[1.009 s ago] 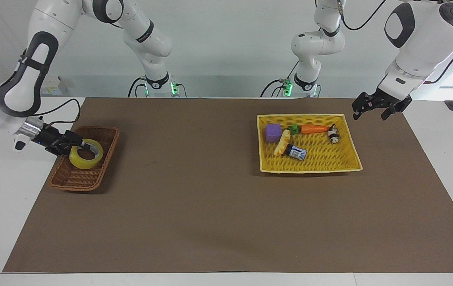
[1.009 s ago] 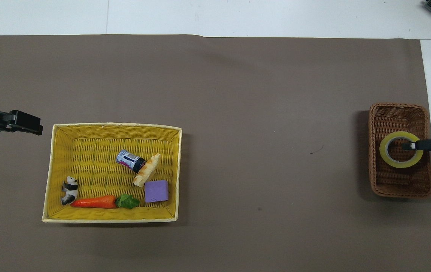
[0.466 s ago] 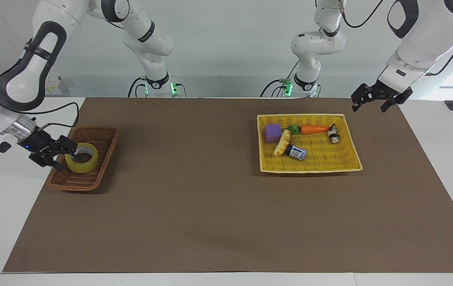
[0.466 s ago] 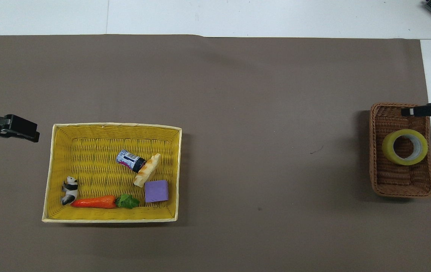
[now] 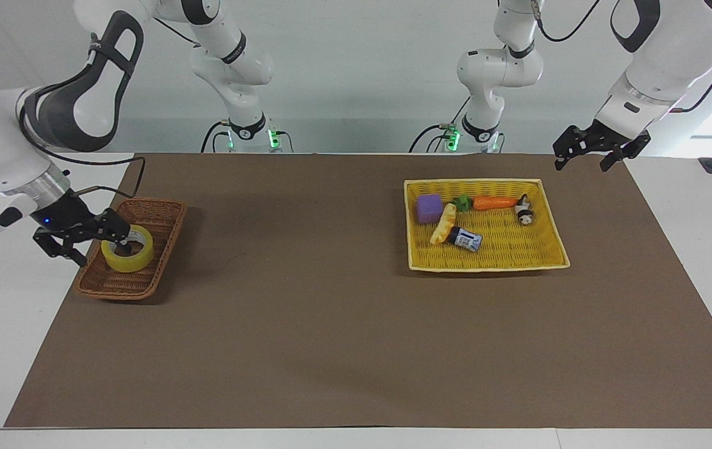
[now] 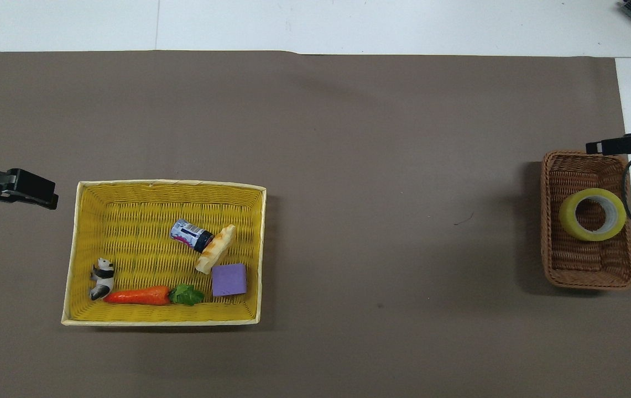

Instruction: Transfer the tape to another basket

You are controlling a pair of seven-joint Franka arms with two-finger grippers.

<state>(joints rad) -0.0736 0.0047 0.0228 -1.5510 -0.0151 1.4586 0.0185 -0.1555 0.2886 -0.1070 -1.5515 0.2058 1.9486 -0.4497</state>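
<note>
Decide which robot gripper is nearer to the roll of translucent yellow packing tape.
Right. The right gripper, open, is up beside the tape, which lies in the dark brown wicker basket. The left gripper waits open at the table's other end, by the yellow woven tray.

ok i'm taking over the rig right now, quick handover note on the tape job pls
Right gripper: open, empty, up beside the tape at the right arm's end of the table.
Left gripper: open, empty, waiting above the table by the corner of the yellow tray.
Tape: lies flat in the brown wicker basket, not gripped.
Done: tape sits in the small basket.
Left: nothing obvious; park both arms.
</note>
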